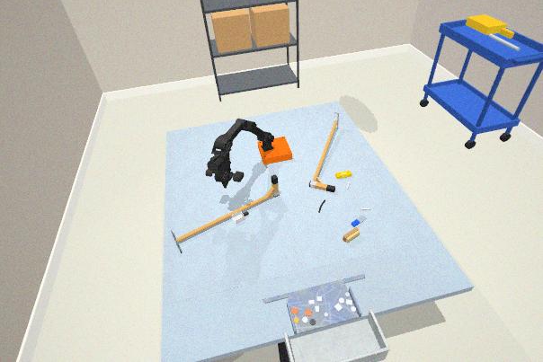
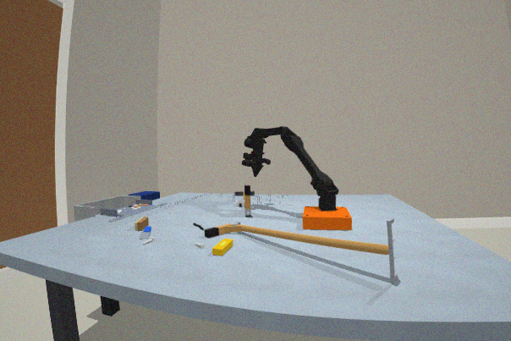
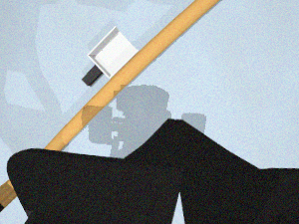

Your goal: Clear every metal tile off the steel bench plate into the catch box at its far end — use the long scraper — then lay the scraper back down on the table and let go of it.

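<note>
My gripper [image 1: 226,184] [image 2: 255,174] [image 3: 173,126] is shut and empty, above the table beside a long wooden-handled tool [image 1: 211,225] [image 2: 247,202] [image 3: 149,54]. That tool lies with a wide thin blade at the left and an angled black-tipped grip near the middle. A second long tool [image 1: 325,150] [image 2: 313,239] lies right of the arm base; which is the long scraper I cannot tell. The steel plate [image 1: 333,288] at the front edge bears several white pieces [image 1: 319,298], orange ones [image 1: 308,313] and a dark disc [image 1: 313,322]. The catch box [image 1: 337,340] [image 2: 86,211] adjoins it; its visible floor shows no tiles.
A white scoop [image 1: 238,217] [image 3: 115,51] lies against the left tool's handle. A yellow block [image 1: 343,174] [image 2: 222,247], a blue-ended piece [image 1: 356,223] [image 2: 146,229], a brown block [image 1: 351,234] [image 2: 142,223] and a black strip [image 1: 322,206] [image 2: 198,226] lie to the right. A bar [image 1: 357,278] runs behind the plate.
</note>
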Motion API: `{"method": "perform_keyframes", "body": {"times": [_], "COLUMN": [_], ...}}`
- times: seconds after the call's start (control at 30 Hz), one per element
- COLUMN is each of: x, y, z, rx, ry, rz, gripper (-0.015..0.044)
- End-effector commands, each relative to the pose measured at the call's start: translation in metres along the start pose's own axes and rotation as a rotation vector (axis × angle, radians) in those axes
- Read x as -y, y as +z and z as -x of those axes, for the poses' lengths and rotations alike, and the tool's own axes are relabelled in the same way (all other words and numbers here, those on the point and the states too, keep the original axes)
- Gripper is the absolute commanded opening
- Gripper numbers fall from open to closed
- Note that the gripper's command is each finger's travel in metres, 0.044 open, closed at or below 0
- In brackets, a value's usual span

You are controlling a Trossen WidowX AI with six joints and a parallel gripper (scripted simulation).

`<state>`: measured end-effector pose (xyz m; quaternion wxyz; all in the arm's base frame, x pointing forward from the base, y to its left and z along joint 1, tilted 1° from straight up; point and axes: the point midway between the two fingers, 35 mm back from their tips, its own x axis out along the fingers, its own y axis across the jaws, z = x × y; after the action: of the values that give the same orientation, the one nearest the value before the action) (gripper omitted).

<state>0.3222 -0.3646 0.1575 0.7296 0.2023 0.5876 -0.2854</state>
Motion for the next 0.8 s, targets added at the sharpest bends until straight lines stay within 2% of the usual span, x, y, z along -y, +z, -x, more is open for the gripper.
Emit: {"method": "perform_keyframes", "body": {"times": [0.0,0.3,0.77], "x": [0.0,0.0,0.0], "y": [-0.001,-0.001,-0.001], "z": [0.004,0.0,-0.028], "rx": [0.002,0.002,0.003], "ry": [0.003,0.003,0.003], "rz": [-0.087,-0.088,-0.098], "gripper": [0.0,0.0,0.0]}}
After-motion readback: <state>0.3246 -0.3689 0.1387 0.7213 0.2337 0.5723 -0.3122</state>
